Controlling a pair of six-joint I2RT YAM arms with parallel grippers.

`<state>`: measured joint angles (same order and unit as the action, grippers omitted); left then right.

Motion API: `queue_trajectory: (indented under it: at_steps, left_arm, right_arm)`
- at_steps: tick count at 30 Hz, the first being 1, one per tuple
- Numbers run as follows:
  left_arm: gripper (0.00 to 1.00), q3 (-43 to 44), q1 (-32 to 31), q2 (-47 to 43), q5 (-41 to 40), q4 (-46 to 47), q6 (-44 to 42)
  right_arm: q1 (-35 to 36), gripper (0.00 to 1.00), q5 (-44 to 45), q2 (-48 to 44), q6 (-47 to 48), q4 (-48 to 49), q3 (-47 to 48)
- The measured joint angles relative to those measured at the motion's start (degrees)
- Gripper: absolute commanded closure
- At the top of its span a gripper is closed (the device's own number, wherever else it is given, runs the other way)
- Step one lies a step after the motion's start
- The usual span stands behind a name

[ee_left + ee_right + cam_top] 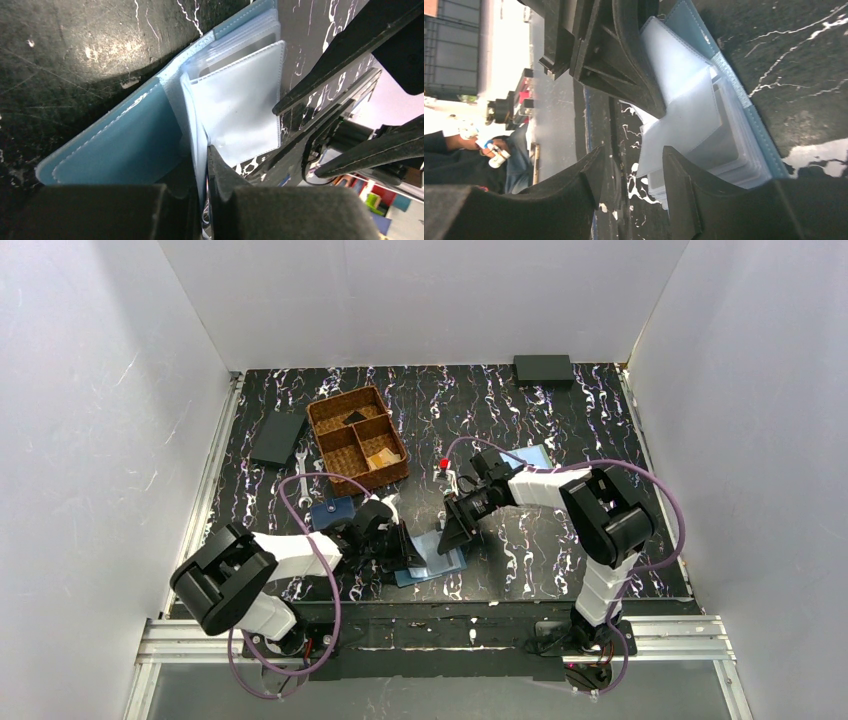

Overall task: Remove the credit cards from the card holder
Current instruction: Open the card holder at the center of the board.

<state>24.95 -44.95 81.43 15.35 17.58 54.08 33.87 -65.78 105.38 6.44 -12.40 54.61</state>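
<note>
Two grippers meet over the card holder (pixel 430 562), lying open at the worktop's near edge. The left gripper (pixel 407 547) pinches one of its clear pocket leaves; the right gripper (pixel 450 535) stands with jaws apart at the leaves' edge. Close behind sit a navy wallet (pixel 330 512), a wrench (pixel 303 485), a wicker tray (pixel 343 400) and a small red-topped thing (pixel 444 466).
</note>
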Motion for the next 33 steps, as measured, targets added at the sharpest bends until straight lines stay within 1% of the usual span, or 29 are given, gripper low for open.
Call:
queue_trajectory:
  at_steps: [10, 23, 28, 30, 33]
  left_arm:
    - [1.00, 0.0, 1.3, 2.1, 1.7, 2.3, 2.3]
    - [1.00, -0.7, 2.3, 3.7, 3.8, 5.2, 4.1]
    - [1.00, -0.7, 2.5, 4.0, 4.3, 5.6, 4.1]
    - [1.00, -0.7, 2.5, 4.0, 4.3, 5.6, 4.1]
    - [1.00, -0.7, 2.5, 4.0, 4.4, 5.6, 4.0]
  right_arm:
    - [-1.4, 0.44, 8.8, -3.7, 1.8, -1.1, -0.1]
    - [-2.0, 0.44, 14.9, -5.0, 1.4, -1.0, -0.5]
    - [-2.0, 0.45, 15.8, -4.7, 0.7, -0.8, -1.1]
    - [-2.0, 0.46, 15.8, -4.5, 0.2, -0.7, -1.1]
    - [-2.0, 0.53, 15.5, -4.2, -0.3, -0.6, -1.1]
